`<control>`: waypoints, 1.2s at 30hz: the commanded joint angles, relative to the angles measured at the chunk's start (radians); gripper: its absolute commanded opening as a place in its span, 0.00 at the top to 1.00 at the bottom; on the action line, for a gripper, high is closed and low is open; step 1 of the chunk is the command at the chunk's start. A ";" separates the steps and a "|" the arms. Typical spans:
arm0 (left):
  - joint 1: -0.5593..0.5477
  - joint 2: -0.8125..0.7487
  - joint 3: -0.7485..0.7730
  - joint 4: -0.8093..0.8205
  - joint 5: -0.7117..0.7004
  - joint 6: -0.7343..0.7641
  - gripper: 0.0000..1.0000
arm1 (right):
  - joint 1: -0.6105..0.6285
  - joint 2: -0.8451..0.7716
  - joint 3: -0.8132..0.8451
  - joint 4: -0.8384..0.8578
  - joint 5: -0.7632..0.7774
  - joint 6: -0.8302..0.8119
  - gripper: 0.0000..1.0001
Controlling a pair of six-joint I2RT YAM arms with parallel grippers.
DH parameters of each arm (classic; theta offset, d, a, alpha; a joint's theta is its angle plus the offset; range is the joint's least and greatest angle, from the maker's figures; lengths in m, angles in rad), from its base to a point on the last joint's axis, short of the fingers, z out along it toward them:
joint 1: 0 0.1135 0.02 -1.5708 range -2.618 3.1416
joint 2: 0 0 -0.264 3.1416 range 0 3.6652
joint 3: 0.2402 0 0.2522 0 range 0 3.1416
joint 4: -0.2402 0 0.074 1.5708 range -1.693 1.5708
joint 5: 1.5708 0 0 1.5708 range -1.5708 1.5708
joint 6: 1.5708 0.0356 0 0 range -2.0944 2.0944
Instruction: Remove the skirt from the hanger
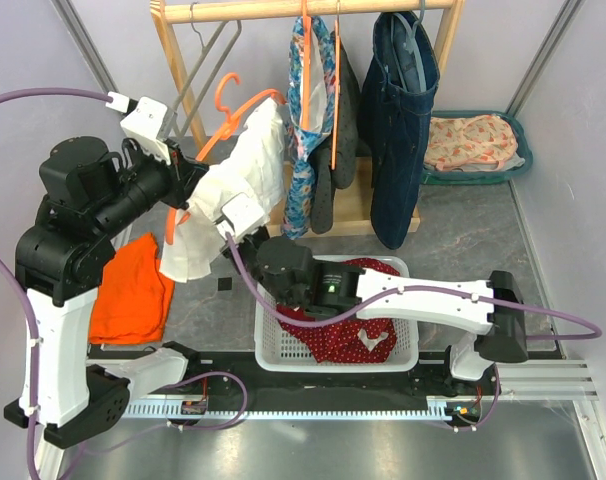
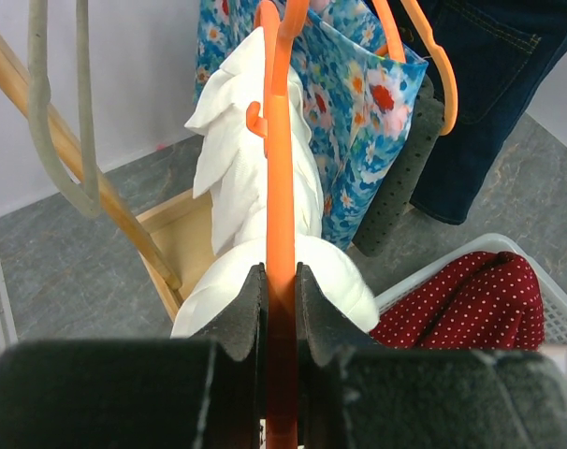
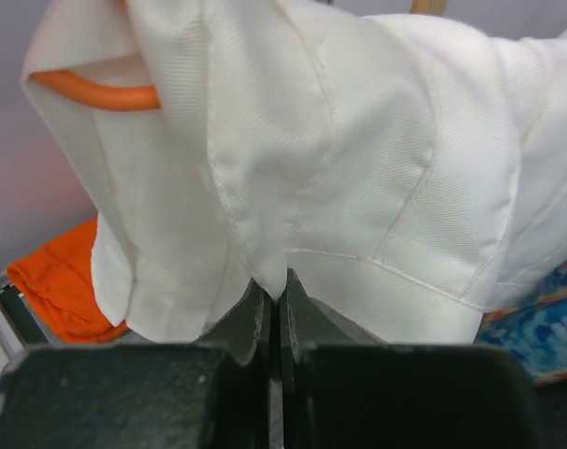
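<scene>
A white skirt (image 1: 238, 180) hangs on an orange hanger (image 1: 230, 105), held off the rail to the left of the rack. My left gripper (image 1: 188, 185) is shut on the hanger's orange bar (image 2: 281, 234), with the white skirt (image 2: 237, 178) bunched around it. My right gripper (image 1: 233, 228) is shut on a fold of the skirt's lower edge (image 3: 279, 276). The skirt (image 3: 358, 168) fills the right wrist view, and a bit of the orange hanger (image 3: 96, 92) shows inside it at the upper left.
A wooden rack (image 1: 303, 10) holds a floral garment (image 1: 305, 130), dark grey cloth (image 1: 343, 140) and a denim garment (image 1: 398, 120). A white basket (image 1: 333, 340) holds red dotted cloth. An orange cloth (image 1: 133, 290) lies at the left. A green tub (image 1: 478, 145) sits at the back right.
</scene>
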 commanded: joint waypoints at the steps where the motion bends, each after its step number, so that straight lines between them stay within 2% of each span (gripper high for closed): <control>1: -0.002 -0.038 -0.013 0.085 -0.019 0.015 0.98 | -0.006 -0.146 0.030 0.009 0.062 -0.056 1.00; 5: -0.002 -0.042 -0.042 0.095 -0.031 0.016 0.98 | 0.028 -0.263 0.133 -0.048 0.128 -0.153 1.00; 11: -0.002 -0.047 -0.088 0.120 -0.074 0.032 0.98 | 0.181 -0.437 0.223 -0.030 0.109 -0.237 1.00; 14: -0.003 -0.045 -0.111 0.137 -0.091 0.039 0.98 | 0.256 -0.529 0.220 -0.043 0.047 -0.208 1.00; 16: -0.003 -0.045 -0.121 0.146 -0.099 0.044 0.98 | 0.259 -0.589 0.210 -0.069 -0.026 -0.144 1.00; 20: -0.003 -0.039 -0.134 0.163 -0.122 0.047 0.98 | 0.259 -0.640 0.194 -0.137 -0.080 -0.084 1.00; 28: -0.003 -0.010 -0.149 0.226 -0.183 0.076 0.98 | 0.259 -0.708 0.081 -0.175 0.045 -0.064 1.00; 36: -0.002 0.090 -0.043 0.275 -0.203 0.081 0.98 | 0.258 -0.688 -0.046 -0.238 0.207 -0.030 1.00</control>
